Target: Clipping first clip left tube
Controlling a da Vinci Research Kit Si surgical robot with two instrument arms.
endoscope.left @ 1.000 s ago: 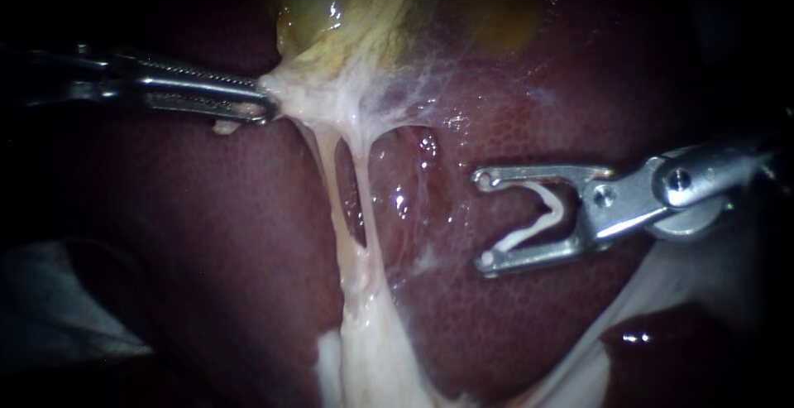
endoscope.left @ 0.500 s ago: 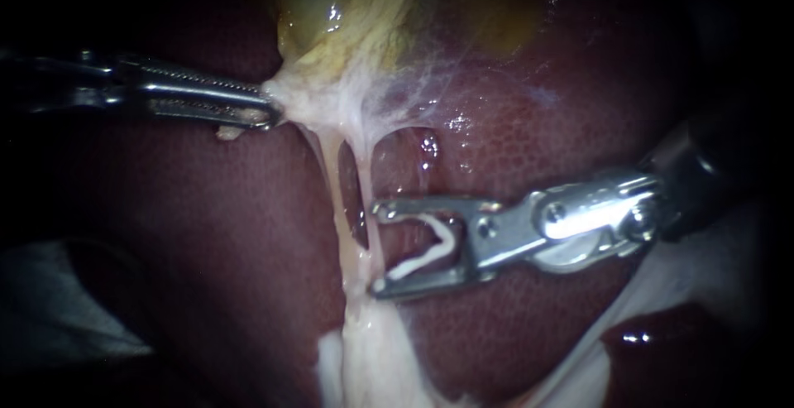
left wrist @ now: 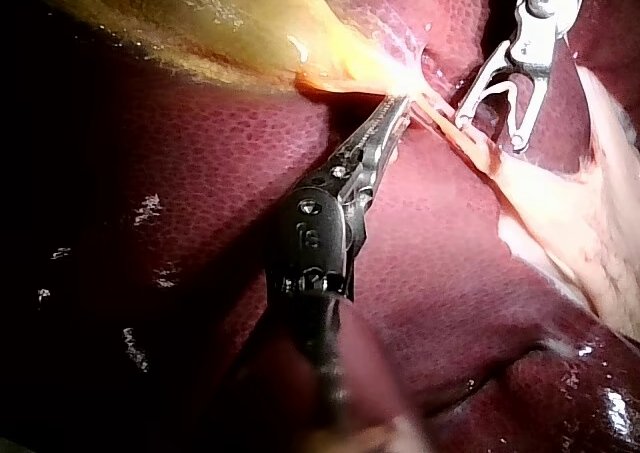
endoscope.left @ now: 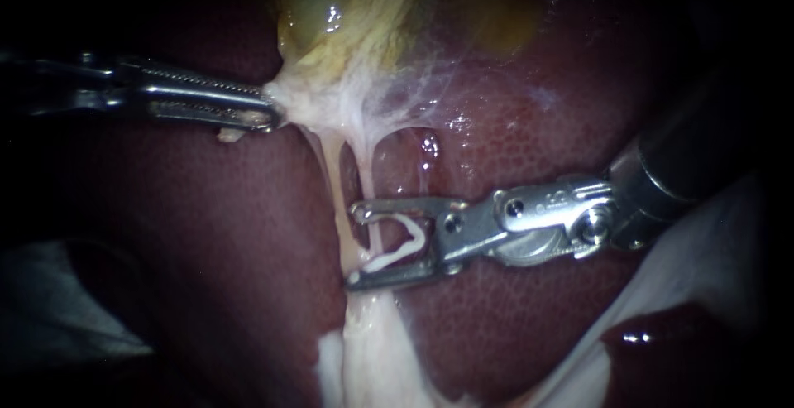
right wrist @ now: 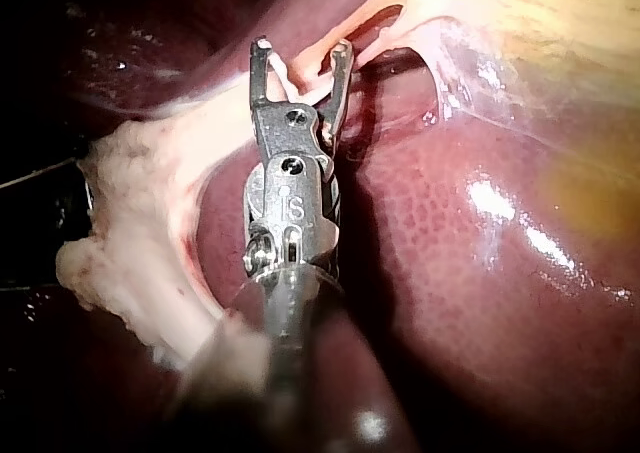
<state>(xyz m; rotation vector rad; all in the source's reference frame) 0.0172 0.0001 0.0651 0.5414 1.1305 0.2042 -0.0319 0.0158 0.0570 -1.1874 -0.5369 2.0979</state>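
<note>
**While the left jaws hold the gallbladder's neck, the clip-bearing jaws sit at the tubes**

Endoscope view: Where the gallbladder narrows, the left instrument has its jaws clenched on white tissue, which is stretched taut toward them over the liver. Two pale tubes hang from that tissue and merge lower down into fatty tissue. The right instrument enters from the right. Its jaws stand wide apart and carry an open white clip seated between them. The right tube crosses the gap between these jaws, inside the clip's mouth. The jaw tips reach into the slot between the tubes. The left tube lies just beyond the tips, outside the jaws. Cannot tell whether the tips touch it.

Left wrist view: The left instrument's jaws are clamped on the pale strand at the gallbladder's narrow end. A pink tube runs on from their tips. The right instrument's spread jaws stand just beside that tube, one tip at or very near it. Cannot tell here which tube it is.

Right wrist view: The right instrument's jaws are wide apart, with the clip and a pink strand between them. A lump of fatty tissue lies beside the shaft. The liver lies under the instrument, and the yellow gallbladder lies ahead of the jaws.
</note>
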